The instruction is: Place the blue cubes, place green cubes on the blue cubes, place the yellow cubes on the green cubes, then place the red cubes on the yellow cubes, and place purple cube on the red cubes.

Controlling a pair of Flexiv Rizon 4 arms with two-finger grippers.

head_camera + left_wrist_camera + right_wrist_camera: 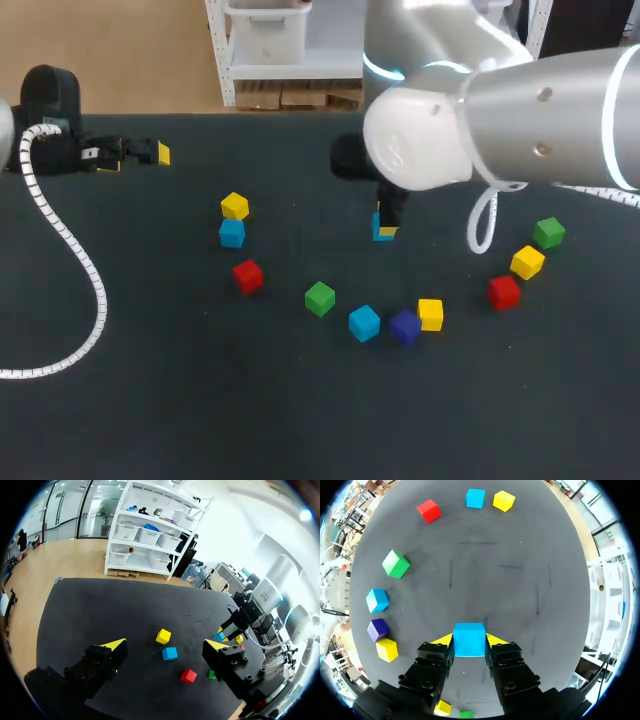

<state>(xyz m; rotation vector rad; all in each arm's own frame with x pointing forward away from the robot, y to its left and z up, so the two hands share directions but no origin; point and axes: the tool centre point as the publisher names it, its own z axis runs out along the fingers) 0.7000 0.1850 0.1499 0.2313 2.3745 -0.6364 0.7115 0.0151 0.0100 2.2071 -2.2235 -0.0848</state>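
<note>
Right end effector (469, 643) has a blue cube (469, 634) clamped!
Both yellow tips press the cube's sides, out over the middle of the dark surface (300, 400). The left end effector (166, 644) hangs spread wide at the far-left edge, gripping nothing. The purple cube (404, 326) sits between a blue and a yellow one.

The dark table (300, 420) carries scattered coloured cubes (320, 298) and, seemingly, a coiled cable (98, 300).
</note>
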